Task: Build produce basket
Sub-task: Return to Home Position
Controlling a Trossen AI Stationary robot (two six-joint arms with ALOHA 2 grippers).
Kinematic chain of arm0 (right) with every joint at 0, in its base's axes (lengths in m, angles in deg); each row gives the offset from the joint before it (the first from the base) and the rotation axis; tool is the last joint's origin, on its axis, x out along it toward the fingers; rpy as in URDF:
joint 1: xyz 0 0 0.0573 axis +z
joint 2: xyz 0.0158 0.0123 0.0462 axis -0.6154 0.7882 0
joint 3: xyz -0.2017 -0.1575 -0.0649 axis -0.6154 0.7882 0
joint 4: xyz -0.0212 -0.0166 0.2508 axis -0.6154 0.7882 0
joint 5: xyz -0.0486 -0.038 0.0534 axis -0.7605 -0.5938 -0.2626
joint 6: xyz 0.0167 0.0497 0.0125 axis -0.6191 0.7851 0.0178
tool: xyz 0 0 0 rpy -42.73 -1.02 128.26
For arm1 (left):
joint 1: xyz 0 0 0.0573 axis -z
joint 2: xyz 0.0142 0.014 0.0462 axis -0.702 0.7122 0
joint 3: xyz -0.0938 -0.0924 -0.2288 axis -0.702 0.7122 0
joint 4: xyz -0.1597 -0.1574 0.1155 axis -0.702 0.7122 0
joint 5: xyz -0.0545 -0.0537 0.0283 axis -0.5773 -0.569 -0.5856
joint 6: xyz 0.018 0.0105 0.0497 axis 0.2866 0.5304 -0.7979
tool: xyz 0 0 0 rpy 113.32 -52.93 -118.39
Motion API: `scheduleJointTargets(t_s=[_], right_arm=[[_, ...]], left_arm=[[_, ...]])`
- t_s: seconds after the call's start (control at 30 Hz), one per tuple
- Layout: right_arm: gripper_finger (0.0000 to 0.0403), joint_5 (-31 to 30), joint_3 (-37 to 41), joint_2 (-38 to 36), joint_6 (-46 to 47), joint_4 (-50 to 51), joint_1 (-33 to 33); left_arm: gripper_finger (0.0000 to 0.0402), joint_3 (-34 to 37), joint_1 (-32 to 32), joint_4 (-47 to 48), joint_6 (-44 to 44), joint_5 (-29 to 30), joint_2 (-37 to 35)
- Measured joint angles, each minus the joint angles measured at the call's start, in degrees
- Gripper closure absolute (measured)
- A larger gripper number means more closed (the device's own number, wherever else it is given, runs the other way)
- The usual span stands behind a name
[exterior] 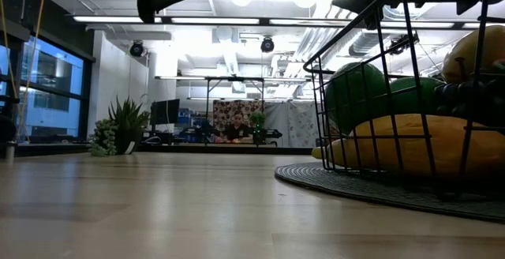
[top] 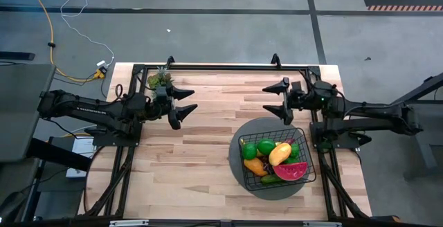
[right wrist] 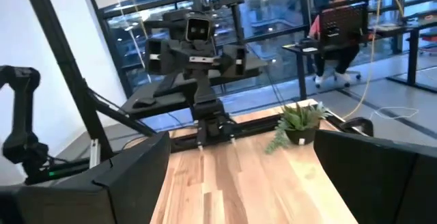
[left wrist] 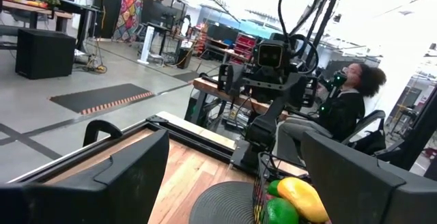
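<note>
Bench point(top: 201, 158) of pale wood planks carries everything, and both dark arms hover over its far half, well apart from the load. Toward the right side lies a round grey woven mat point(top: 243, 135), and on it stands the black wire-mesh basket point(top: 243, 159) holding the toy produce point(top: 279, 153), among it a red watermelon slice point(top: 291, 170). The left end effector point(top: 181, 104) and right end effector point(top: 278, 100) are both spread wide, pinching nothing. Filling looks finished. The step in hand seems to be the retreat to rest, which calls only for folding each arm home clear of the basket.
</note>
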Motion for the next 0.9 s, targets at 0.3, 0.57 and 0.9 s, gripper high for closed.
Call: scheduleJointTargets(t_s=[0.3,0.57,0.9], right_arm=[[0.0057,0.3,0.0,0.0,-1.2,1.0,0.0],[0.0057,0.3,0.0,0.0,-1.4,1.1,0.0],[0.0057,0.3,0.0,0.0,-1.4,1.1,0.0]], left_arm=[[0.0078,0.0,0.0,0.0,0.0,0.0,0.0],[0.0085,0.0,0.0,0.3,0.0,0.0,0.0],[0.0294,0.0,0.5,0.6,-1.3,-5.7,-0.5]])
